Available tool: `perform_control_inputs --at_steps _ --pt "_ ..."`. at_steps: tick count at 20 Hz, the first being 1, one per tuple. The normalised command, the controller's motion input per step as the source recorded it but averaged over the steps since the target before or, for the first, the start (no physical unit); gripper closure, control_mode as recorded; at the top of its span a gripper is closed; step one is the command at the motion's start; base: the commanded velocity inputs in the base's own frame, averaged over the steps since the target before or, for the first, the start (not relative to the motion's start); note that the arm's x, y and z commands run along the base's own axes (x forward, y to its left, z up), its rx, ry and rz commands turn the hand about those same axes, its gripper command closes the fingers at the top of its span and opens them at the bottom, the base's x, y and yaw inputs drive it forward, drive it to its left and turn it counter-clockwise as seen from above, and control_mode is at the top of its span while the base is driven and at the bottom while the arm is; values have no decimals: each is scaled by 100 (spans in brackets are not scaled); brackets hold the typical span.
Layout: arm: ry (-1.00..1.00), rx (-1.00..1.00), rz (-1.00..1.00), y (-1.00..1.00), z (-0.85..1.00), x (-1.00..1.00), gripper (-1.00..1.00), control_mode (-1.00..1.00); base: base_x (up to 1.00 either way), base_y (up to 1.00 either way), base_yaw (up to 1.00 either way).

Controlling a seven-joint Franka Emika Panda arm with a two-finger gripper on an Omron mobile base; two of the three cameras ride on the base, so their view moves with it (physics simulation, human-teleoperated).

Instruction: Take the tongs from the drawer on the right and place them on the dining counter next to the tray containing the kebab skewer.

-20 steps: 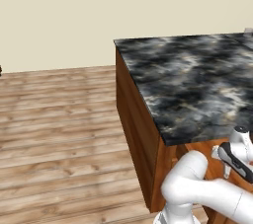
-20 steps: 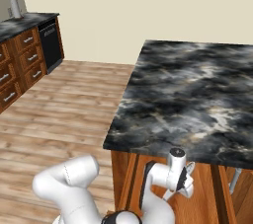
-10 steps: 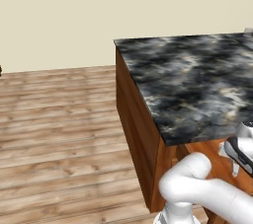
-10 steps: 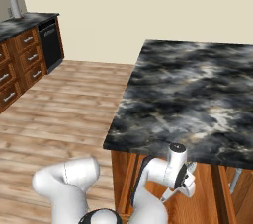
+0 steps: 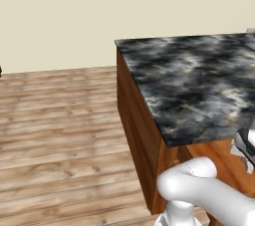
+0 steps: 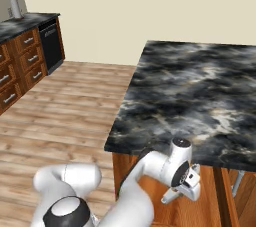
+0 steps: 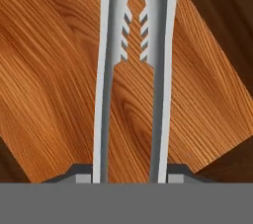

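The fingers (image 7: pixel 130 177) pinch a pair of grey metal tongs (image 7: pixel 132 80), one dark tip pressed against the outside of each arm. The tongs run straight away from the fingers, with a toothed slot partway along and the far end out of view. Behind the tongs lies a reddish-brown wooden surface (image 7: pixel 54 94), with darker areas at its corners. In the base views the gripper (image 6: pixel 186 187) hangs low, just under the near edge of the black marbled worktop (image 6: pixel 195 91), against its wooden base (image 5: pixel 137 135). A wooden plank floor (image 5: pixel 60 135) stretches beyond.
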Motion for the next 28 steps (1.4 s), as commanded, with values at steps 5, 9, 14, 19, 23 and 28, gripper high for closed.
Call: perform_control_inputs --at_steps 5,9,14,19,23,28 --pt "0 0 2 0 60 -62 100 -100 0 0 0" --pt "-2 0 3 0 63 -64 100 -100 0 0 0" --pt "-2 0 6 1 89 -44 100 -100 0 0 0" --pt "0 0 7 13 86 -18 100 -100 0 0 0" --pt "-3 0 11 31 71 0 100 -100 0 0 0" --pt "-9 0 8 40 57 2 100 -100 0 0 0"
